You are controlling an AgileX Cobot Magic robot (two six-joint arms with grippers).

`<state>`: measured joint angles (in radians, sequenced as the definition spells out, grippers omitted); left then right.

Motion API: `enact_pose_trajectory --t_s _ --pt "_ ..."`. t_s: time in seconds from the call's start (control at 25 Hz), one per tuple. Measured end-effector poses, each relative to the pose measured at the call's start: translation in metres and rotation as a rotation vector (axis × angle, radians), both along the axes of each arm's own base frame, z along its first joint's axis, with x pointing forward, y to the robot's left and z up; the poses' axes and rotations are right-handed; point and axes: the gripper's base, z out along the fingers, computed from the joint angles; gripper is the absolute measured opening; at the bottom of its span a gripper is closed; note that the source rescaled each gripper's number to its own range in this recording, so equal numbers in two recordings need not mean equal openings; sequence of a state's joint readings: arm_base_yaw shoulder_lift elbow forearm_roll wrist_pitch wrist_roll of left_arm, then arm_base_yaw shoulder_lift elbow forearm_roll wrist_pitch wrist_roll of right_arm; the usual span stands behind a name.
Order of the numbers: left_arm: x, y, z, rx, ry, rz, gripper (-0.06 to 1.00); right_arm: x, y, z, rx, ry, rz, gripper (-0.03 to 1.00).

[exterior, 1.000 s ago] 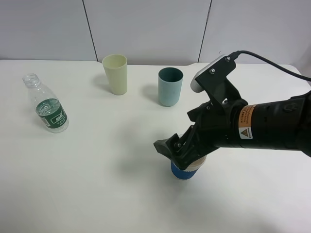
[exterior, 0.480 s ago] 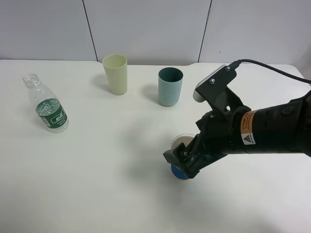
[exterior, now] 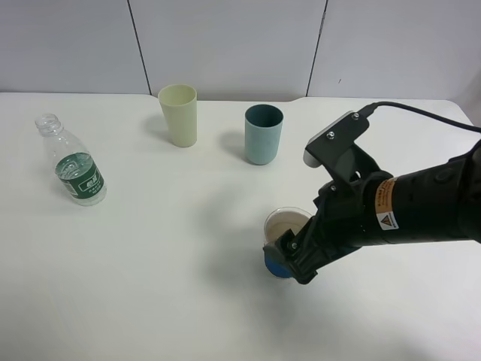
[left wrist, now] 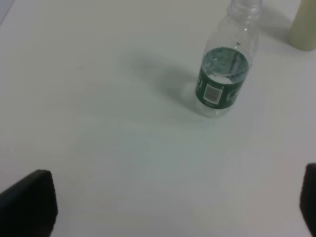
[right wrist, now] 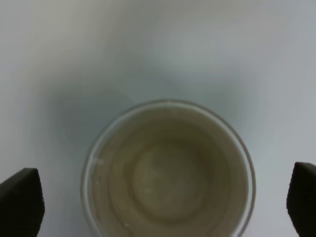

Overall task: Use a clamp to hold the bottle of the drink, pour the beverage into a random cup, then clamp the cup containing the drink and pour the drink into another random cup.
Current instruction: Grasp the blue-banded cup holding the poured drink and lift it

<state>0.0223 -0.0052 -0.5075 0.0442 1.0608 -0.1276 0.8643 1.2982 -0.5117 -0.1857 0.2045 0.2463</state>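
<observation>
my right gripper (exterior: 291, 254) hangs low over the table (exterior: 150, 293), near and right of the middle, right at the paper cup (exterior: 285, 223). its jaws stand spread as wide as they go and hold nothing. in the wrist view the cup (right wrist: 168, 173) sits centred between the two fingertips, with a gap on each side. its peach inside looks wet and glossy, so i judge the beverage is in it, though i cannot see a clear level.

the bottle (exterior: 73, 162) stands upright at the far left, cap off, with only a little liquid left in it. so i take the first pour as done and the step in hand as clamping the cup. my left gripper (left wrist: 168, 202) is open and empty too, looking at the bottle (left wrist: 222, 74) from well apart.

next i must settle lower around the blue sleeve and close gently, since paper crushes. then i lift it level, carry it far to the teal tumbler (exterior: 263, 134), not the yellow-green tumbler (exterior: 178, 114), and tip slowly.
</observation>
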Motion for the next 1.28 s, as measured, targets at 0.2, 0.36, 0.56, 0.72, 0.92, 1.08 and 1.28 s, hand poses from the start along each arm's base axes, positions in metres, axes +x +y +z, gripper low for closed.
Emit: enact_pose_trajectory --t_s 0.2,0.36,0.56,0.72,0.92,1.08,1.28 --pt "0.0 0.0 0.0 0.0 0.0 0.0 1.0 -0.001 -0.003 -0.003 -0.02 0.022 -0.019 1.0" --pt "0.0 0.0 0.0 0.0 0.0 0.0 1.0 -0.008 -0.011 -0.016 -0.028 0.016 -0.01 1.0" --pt "0.0 0.0 0.0 0.0 0.0 0.0 1.0 -0.02 -0.02 -0.033 0.014 0.016 0.015 1.0" --pt "0.0 0.0 0.0 0.001 0.0 0.0 1.0 -0.028 -0.028 -0.045 -0.023 0.042 0.026 1.0" --pt "0.0 0.0 0.0 0.0 0.0 0.0 1.0 -0.03 -0.031 -0.047 -0.023 0.047 0.028 1.0" --pt "0.0 0.0 0.0 0.0 0.0 0.0 1.0 -0.026 -0.033 -0.047 -0.013 0.045 0.003 1.0" --pt "0.0 0.0 0.0 0.0 0.0 0.0 1.0 -0.018 -0.036 -0.044 0.051 0.041 -0.075 1.0"
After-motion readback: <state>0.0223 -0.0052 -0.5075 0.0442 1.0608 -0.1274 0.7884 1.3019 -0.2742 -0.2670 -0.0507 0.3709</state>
